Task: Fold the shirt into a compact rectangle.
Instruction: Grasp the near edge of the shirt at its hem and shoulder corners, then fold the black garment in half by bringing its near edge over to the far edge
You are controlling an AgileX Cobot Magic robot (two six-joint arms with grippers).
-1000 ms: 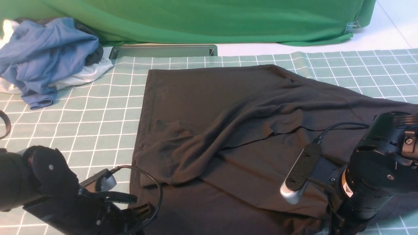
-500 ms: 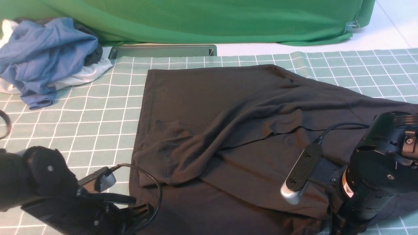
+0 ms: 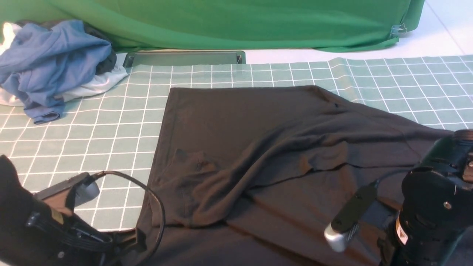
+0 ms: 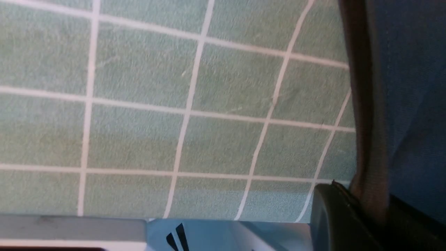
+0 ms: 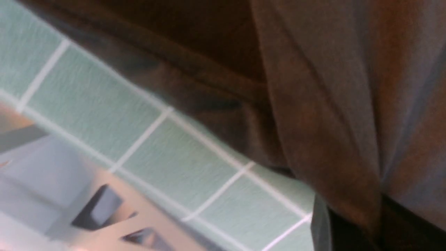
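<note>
The black shirt point(image 3: 240, 122) lies spread and rumpled across the checked mat, one sleeve folded over its middle. At its near left corner, my left gripper point(image 3: 129, 240) is shut on the hem. The left wrist view shows that hem point(image 4: 369, 139) running straight into the closed left gripper point(image 4: 366, 212). My right arm point(image 3: 436, 214) covers the near right corner, and its fingertips are hidden in the front view. In the right wrist view, bunched shirt fabric point(image 5: 331, 104) gathers into the right gripper point(image 5: 369, 226), which is shut on it.
A pile of blue and white garments point(image 3: 51, 62) sits at the far left. A green backdrop cloth point(image 3: 236, 22) hangs along the back, with a grey metal slot point(image 3: 184, 58) below it. The green checked mat point(image 3: 92, 125) covers the table, and its near edge point(image 4: 69, 226) lies close to both grippers.
The left gripper has shut on the hem. Both arms have drawn back toward the near edge, dragging the whole shirt a little nearer.
</note>
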